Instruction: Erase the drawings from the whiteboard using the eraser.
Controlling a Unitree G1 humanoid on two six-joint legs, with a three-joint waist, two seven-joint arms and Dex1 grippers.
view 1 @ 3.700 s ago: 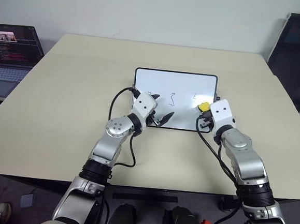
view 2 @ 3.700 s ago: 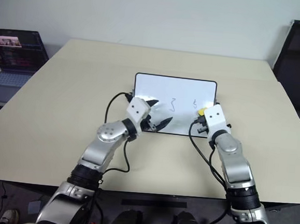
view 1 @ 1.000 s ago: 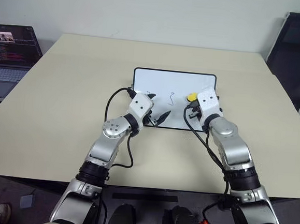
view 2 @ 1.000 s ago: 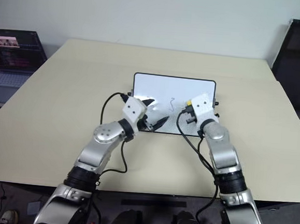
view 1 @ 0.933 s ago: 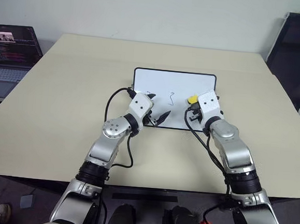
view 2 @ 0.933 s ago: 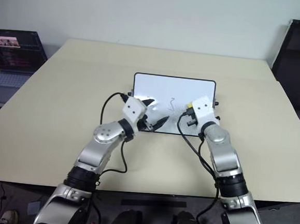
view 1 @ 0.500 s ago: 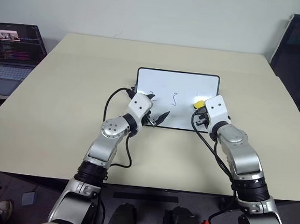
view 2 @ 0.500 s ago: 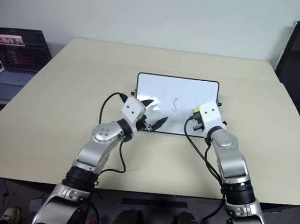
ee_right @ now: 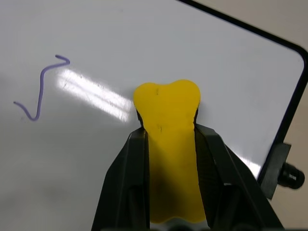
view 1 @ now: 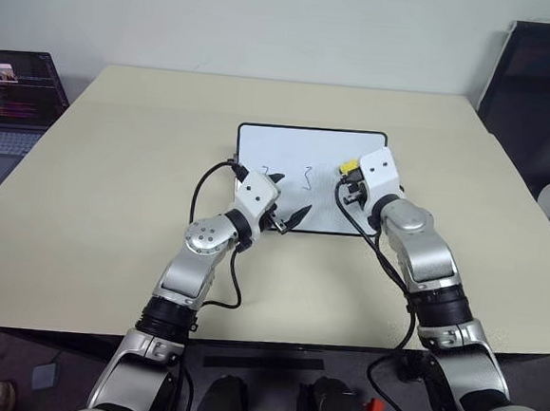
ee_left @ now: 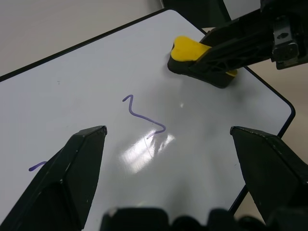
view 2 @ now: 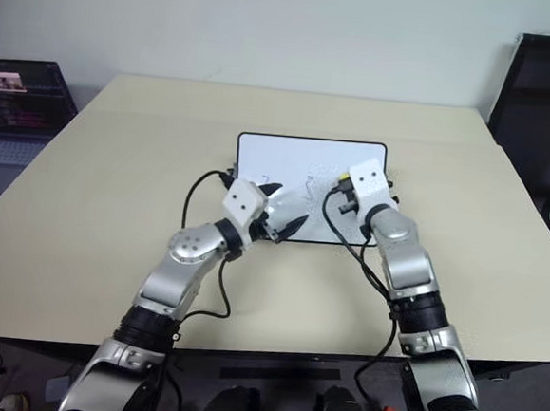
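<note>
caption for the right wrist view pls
Right gripper presses the eraser on the whiteboard beside a squiggle.

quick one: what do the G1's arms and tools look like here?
Silver-grey metallic arm links with black joint bands. Each wrist ends in a boxy white head with small dark dots. The left tool and right tool each have two black tapered fingers. Loose black cables loop from each head down the forearm.

Yellow eraser (ee_right: 168,144) with black base, purple drawings (ee_right: 41,86), glossy white whiteboard (ee_right: 144,43) framed in black.
</note>
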